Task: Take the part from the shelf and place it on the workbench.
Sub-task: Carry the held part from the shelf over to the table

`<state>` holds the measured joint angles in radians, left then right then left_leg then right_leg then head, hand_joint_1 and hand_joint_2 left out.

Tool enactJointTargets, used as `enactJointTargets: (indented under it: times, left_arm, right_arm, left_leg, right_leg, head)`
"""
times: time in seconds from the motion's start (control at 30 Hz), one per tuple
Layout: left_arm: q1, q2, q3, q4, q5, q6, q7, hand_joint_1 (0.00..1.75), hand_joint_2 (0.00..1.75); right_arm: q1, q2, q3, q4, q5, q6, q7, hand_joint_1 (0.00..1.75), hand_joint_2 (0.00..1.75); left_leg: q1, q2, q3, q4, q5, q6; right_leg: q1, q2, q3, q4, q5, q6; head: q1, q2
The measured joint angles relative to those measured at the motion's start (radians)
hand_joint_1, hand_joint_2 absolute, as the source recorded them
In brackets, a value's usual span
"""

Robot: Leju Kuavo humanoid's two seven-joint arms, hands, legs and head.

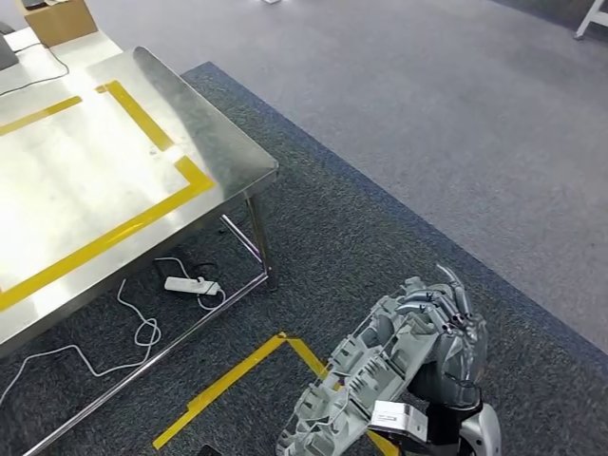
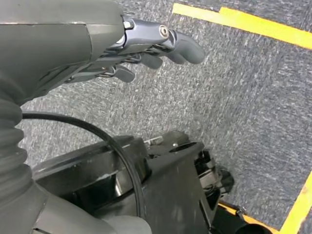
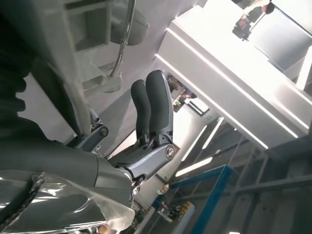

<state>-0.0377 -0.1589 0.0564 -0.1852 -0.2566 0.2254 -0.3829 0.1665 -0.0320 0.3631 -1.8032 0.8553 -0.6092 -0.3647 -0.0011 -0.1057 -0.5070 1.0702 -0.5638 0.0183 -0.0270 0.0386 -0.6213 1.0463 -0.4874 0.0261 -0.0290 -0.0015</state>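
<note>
Right hand (image 1: 459, 328) carries the part (image 1: 372, 375), its fingers curled over the part's far end in the head view; the right wrist view shows dark fingers (image 3: 156, 105) folded in beside a clear wrapping, though where exactly they bear on the part cannot be told. Left hand (image 2: 147, 48) hangs over the carpet with its fingers lying loosely together and nothing in them.

The part is a long grey ribbed moulding, held low and well apart from the workbench (image 1: 237, 157), on the side of the bench's near corner. It has not yet reached the steel top.

Risks, as a judgement: the grip sits at one end, so the long free end acts as a lever and could twist the part out of the fingers during the carry. The film may be slippery and add to that. The free end could also clip the workbench edge or its leg (image 1: 259, 233) if the arm swings in too low.

Under the workbench lie a white power strip (image 1: 190, 284) and a loose cable (image 1: 136, 332), a trip hazard for a walking robot. Yellow tape (image 1: 237, 375) marks the carpet between the part and the bench
</note>
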Motion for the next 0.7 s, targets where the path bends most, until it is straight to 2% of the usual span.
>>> enactJointTargets:
  times: [0.07,0.1,0.13,0.17,0.2,0.23,0.27,0.33,0.37,0.4,0.47,0.5,0.53,0.57,0.6,0.63,0.67,0.7]
  left_arm:
    - [-0.003,0.001,0.000,0.000,-0.002,-0.001,-0.001,0.00,1.75]
    - [-0.003,0.001,0.000,0.000,-0.002,-0.001,-0.001,0.00,1.75]
    - [-0.003,0.001,0.000,0.000,-0.003,-0.001,-0.001,0.00,1.75]
    - [-0.002,0.001,0.000,0.000,-0.003,-0.002,-0.001,0.00,1.75]
    - [0.000,0.001,0.000,0.000,-0.002,-0.003,-0.001,0.00,1.75]
    - [0.001,0.001,0.000,0.000,-0.001,-0.003,-0.001,0.00,1.75]
    - [0.001,0.002,0.000,0.000,0.001,-0.003,-0.001,0.00,1.75]
    - [0.003,0.003,0.000,0.000,0.003,-0.002,-0.001,0.00,1.75]
    - [0.004,0.003,0.000,0.000,0.003,-0.001,0.000,0.00,1.75]
    - [0.006,0.003,0.000,0.000,0.003,-0.001,0.000,0.00,1.75]
    - [0.006,0.002,0.000,0.000,0.000,0.001,-0.001,0.00,1.75]
    - [0.004,0.002,0.000,0.000,-0.001,0.003,-0.001,0.00,1.75]
    - [0.001,0.002,0.000,0.000,-0.003,0.004,-0.001,0.00,1.75]
    - [-0.002,0.002,0.000,0.000,-0.004,0.005,-0.002,0.00,1.75]
    - [-0.004,0.002,0.000,0.000,-0.004,0.005,-0.002,0.00,1.75]
    - [-0.006,0.001,0.000,0.000,-0.004,0.005,-0.002,0.00,1.75]
    - [-0.007,0.000,0.000,0.000,-0.004,0.005,-0.002,0.00,1.75]
    - [-0.007,0.000,0.000,0.000,-0.004,0.005,-0.002,0.00,1.75]
  right_arm:
    - [-0.003,0.000,-0.003,0.000,0.005,0.000,0.000,1.75,1.75]
    - [-0.004,0.000,-0.004,0.000,0.007,-0.001,0.000,1.75,1.75]
    - [-0.005,0.000,-0.005,0.000,0.009,-0.002,-0.001,1.75,1.75]
    - [-0.006,0.000,-0.005,-0.001,0.012,-0.004,-0.002,1.75,1.75]
    - [-0.007,0.000,-0.005,-0.003,0.015,-0.007,-0.004,1.75,1.75]
    - [-0.008,0.000,-0.005,-0.008,0.018,-0.011,-0.007,1.75,1.75]
    - [-0.009,0.000,-0.005,-0.015,0.020,-0.018,-0.010,1.75,1.75]
    - [-0.010,-0.001,-0.006,-0.033,0.024,-0.033,-0.015,1.75,1.75]
    - [-0.011,-0.001,-0.006,-0.041,0.025,-0.041,-0.019,1.75,1.75]
    - [-0.010,-0.002,-0.005,-0.049,0.026,-0.047,-0.024,1.75,1.75]
    - [-0.012,-0.003,-0.003,-0.075,0.027,-0.056,-0.042,1.75,1.75]
    - [-0.014,-0.003,-0.002,-0.091,0.027,-0.058,-0.051,1.75,1.75]
    - [-0.018,-0.003,-0.001,-0.107,0.027,-0.059,-0.059,1.75,1.75]
    - [-0.021,-0.003,0.000,-0.120,0.027,-0.059,-0.063,1.75,1.75]
    - [-0.021,-0.004,0.001,-0.128,0.027,-0.059,-0.065,1.75,1.75]
    - [-0.019,-0.004,0.001,-0.133,0.027,-0.059,-0.066,1.75,1.75]
    - [-0.017,-0.005,0.001,-0.136,0.026,-0.059,-0.067,1.75,1.75]
    - [-0.015,-0.006,0.002,-0.138,0.026,-0.059,-0.067,1.75,1.75]
  left_leg:
    - [-0.002,0.051,-0.061,0.100,0.006,-0.010]
    - [-0.003,0.074,-0.105,0.159,-0.008,-0.015]
    - [-0.002,0.085,-0.145,0.205,-0.035,-0.018]
    - [-0.002,0.090,-0.176,0.230,-0.063,-0.019]
    - [-0.002,0.093,-0.194,0.232,-0.080,-0.019]
    - [-0.002,0.095,-0.200,0.207,-0.074,-0.017]
    - [-0.004,0.101,-0.197,0.161,-0.039,-0.010]
    - [-0.015,0.135,-0.190,0.061,0.078,0.011]
    - [-0.022,0.149,-0.189,0.032,0.122,0.019]
    - [-0.028,0.157,-0.190,0.022,0.143,0.025]
    - [-0.030,0.140,-0.185,0.020,0.137,0.028]
    - [-0.027,0.128,-0.177,0.012,0.134,0.030]
    - [-0.024,0.116,-0.168,0.002,0.133,0.033]
    - [-0.019,0.105,-0.159,-0.008,0.132,0.036]
    - [-0.018,0.094,-0.153,-0.012,0.129,0.040]
    - [-0.017,0.082,-0.149,-0.014,0.125,0.043]
    - [-0.016,0.068,-0.145,-0.014,0.120,0.045]
    - [-0.015,0.053,-0.139,-0.014,0.115,0.045]
  right_leg:
    - [-0.001,-0.024,0.032,-0.015,-0.013,-0.008]
    - [0.000,-0.038,0.050,-0.022,-0.023,-0.011]
    - [0.001,-0.051,0.067,-0.026,-0.033,-0.012]
    - [0.001,-0.062,0.086,-0.028,-0.045,-0.012]
    - [0.002,-0.073,0.106,-0.029,-0.058,-0.011]
    - [0.003,-0.084,0.127,-0.030,-0.073,-0.011]
    - [0.005,-0.095,0.149,-0.030,-0.089,-0.011]
    - [0.011,-0.115,0.184,-0.031,-0.119,-0.009]
    - [0.014,-0.123,0.193,-0.030,-0.134,-0.006]
    - [0.016,-0.130,0.199,-0.031,-0.146,-0.001]
    - [0.018,-0.147,0.214,-0.040,-0.166,0.010]
    - [0.017,-0.142,0.223,-0.042,-0.175,0.015]
    - [0.017,-0.125,0.220,-0.026,-0.190,0.019]
    - [0.016,-0.100,0.203,0.013,-0.211,0.022]
    - [0.015,-0.071,0.168,0.074,-0.235,0.023]
    - [0.015,-0.052,0.119,0.146,-0.257,0.024]
    - [0.014,-0.044,0.071,0.205,-0.265,0.025]
    - [0.013,-0.042,0.033,0.236,-0.254,0.027]
  head:
    - [-0.004,0.000]
    - [-0.006,0.000]
    - [-0.006,0.000]
    - [-0.006,0.000]
    - [-0.006,0.000]
    - [-0.007,0.000]
    - [-0.007,0.000]
    - [-0.005,0.000]
    - [-0.003,0.000]
    - [0.000,0.000]
    - [0.001,0.000]
    - [0.003,0.000]
    - [0.004,0.000]
    - [0.007,0.000]
    - [0.010,0.000]
    - [0.011,0.000]
    - [0.012,0.000]
    - [0.012,0.000]
